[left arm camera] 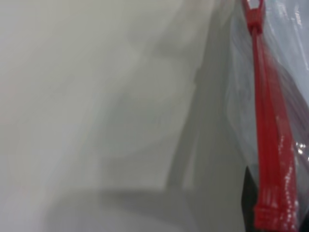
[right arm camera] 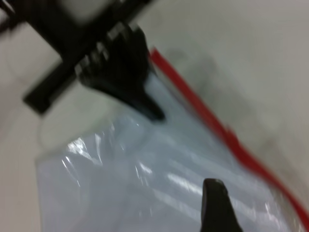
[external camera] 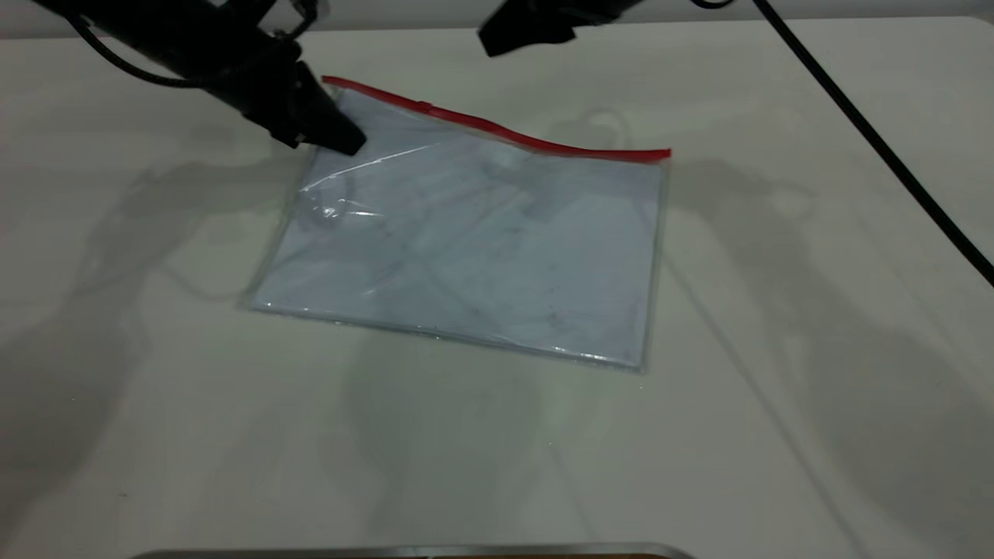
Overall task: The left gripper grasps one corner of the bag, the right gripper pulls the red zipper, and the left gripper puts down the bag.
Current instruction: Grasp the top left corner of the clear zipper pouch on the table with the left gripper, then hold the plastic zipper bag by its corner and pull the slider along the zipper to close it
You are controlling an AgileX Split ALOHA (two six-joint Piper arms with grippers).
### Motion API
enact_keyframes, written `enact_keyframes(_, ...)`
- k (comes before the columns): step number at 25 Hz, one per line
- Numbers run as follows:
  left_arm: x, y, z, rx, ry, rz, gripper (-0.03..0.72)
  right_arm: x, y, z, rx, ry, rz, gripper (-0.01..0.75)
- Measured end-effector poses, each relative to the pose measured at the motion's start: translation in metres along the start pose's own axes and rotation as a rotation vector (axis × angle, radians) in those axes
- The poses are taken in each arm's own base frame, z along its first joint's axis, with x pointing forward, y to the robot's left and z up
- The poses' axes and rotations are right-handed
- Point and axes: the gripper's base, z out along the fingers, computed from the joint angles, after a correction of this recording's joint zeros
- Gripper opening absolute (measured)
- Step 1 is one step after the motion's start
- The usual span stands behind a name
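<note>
The clear bag (external camera: pixel 481 241) lies on the table, with the red zipper (external camera: pixel 497 128) along its far edge. The small slider tab (external camera: pixel 423 105) sits toward the strip's left end. My left gripper (external camera: pixel 338 138) is shut on the corner of the bag (external camera: pixel 330 97) at that end and holds it slightly lifted. In the left wrist view the red zipper (left arm camera: pixel 270 145) runs past one dark jaw, with the slider (left arm camera: pixel 253 12) farther along. My right gripper (external camera: pixel 497 37) hovers above the far edge, apart from the bag. In the right wrist view it (right arm camera: pixel 217 205) shows as a single dark tip over the bag (right arm camera: pixel 145 193), with the left gripper (right arm camera: pixel 145 104) beyond.
The right arm's thick black cable (external camera: pixel 877 144) runs diagonally across the table's right side. A grey metal edge (external camera: pixel 411 551) lies along the near rim of the white table (external camera: pixel 776 435).
</note>
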Motion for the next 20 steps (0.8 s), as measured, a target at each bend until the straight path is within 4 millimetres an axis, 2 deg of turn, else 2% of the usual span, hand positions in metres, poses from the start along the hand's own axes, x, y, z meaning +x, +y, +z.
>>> enact_keyframes(3,-0.013,-0.005,0.004,0.001,-0.026,0.112,0.054,-0.005,0.002,0.010,-0.035,-0.028,-0.024,0.489)
enact_keyframes(8,-0.029,-0.010,0.004,-0.004,-0.058,0.225,0.054,0.008,0.004,0.025,-0.068,-0.010,-0.014,0.489)
enact_keyframes(20,-0.045,-0.015,-0.005,0.008,-0.083,0.307,0.055,0.015,0.000,0.028,-0.062,-0.004,-0.046,0.487)
